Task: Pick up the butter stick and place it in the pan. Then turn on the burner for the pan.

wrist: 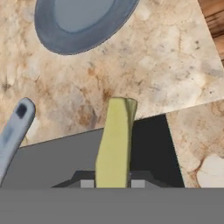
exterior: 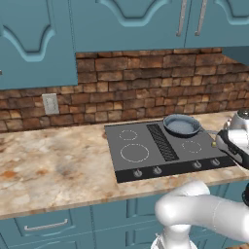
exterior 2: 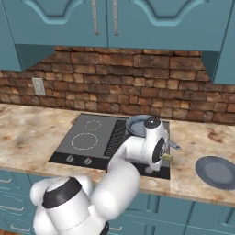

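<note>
The tool [wrist: 112,183] is gripping one butter stick [wrist: 114,142] between its two fingers, holding it over the cooktop's [exterior: 146,151] right edge. One pan [exterior: 182,125] is sitting on the rear right burner, its handle [wrist: 13,129] reaching toward the tool. One grey plate [exterior 2: 216,171] is lying on the marble worktop [exterior: 53,165] to the right. Four knobs are lining the cooktop's front.

Open cooktop [exterior: 146,151] surface is found left of the pan [exterior: 182,125]. The pan's handle [wrist: 13,131] lies beside the held butter stick [wrist: 114,146]. A grey plate [exterior 2: 216,172] occupies the counter [exterior 2: 27,133] further right.
</note>
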Robot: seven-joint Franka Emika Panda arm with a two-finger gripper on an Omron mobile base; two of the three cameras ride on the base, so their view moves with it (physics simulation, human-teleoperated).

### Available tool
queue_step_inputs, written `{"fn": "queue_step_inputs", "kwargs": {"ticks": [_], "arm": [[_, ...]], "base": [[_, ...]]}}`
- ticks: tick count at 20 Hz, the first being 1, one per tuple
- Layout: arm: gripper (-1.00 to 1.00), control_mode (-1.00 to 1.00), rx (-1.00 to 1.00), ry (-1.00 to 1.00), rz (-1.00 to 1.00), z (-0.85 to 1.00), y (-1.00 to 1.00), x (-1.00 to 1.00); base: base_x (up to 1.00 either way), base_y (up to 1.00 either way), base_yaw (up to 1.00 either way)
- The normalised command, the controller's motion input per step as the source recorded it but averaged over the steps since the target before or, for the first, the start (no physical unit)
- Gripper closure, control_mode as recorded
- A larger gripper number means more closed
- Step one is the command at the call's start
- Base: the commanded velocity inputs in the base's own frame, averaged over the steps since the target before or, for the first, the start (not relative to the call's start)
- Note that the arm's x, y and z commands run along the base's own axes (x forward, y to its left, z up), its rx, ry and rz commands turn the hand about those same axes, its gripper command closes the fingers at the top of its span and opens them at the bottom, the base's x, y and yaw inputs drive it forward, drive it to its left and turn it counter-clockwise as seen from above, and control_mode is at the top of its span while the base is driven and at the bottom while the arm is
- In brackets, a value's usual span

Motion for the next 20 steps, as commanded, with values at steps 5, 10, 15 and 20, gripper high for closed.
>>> {"fn": "queue_step_inputs", "kwargs": {"ticks": [5,10,15,20], "arm": [[1.0,-1.0,0.0,0.03,0.05,0.42,0.24,0.44],[1.0,-1.0,-0.01,0.08,0.06,0.47,0.14,0.33],[1.0,-1.0,-0.02,0.1,0.09,0.37,0.14,0.37],[1.0,-1.0,-0.03,0.09,0.15,0.25,0.14,0.4]], "base": [[0.0,0.0,0.0],[0.0,0.0,0.0],[0.0,0.0,0.0],[0.0,0.0,0.0]]}}
